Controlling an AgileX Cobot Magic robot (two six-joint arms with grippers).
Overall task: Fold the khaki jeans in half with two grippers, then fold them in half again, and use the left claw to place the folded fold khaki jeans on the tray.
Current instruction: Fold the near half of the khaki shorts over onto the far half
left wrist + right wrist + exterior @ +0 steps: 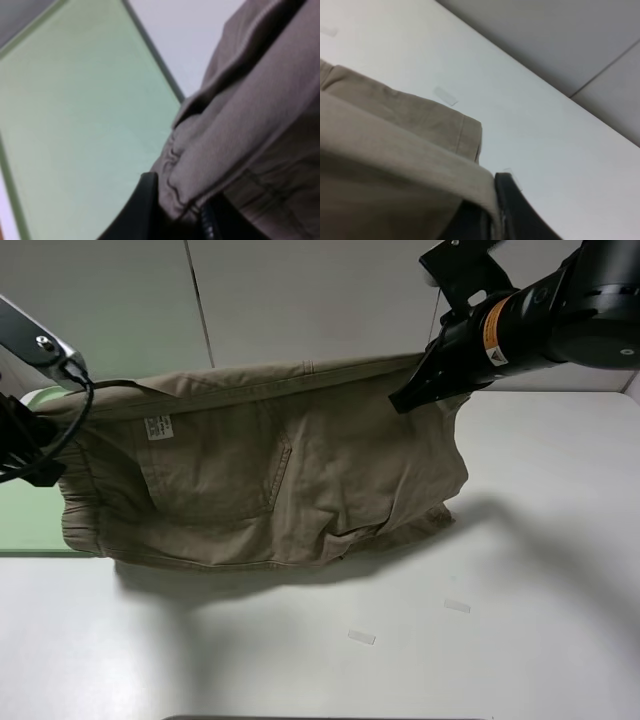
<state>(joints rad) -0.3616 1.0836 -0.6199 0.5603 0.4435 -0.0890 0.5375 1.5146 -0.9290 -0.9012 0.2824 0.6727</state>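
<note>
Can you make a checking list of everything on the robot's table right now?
Surface: white table, smooth.
Job's things: khaki jeans hang stretched between both arms; green tray at the left edge, nothing seen on its visible part.
Clutter: two small clear tape strips on the table.
Grippers: left end effector and right end effector each shut on the jeans' upper edge.
Cables: black cable loops by the left arm.
Surroundings: pale wall panels.

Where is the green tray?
In the high view, the tray lies on the left side of the table, partly hidden by the hanging khaki jeans.
</note>
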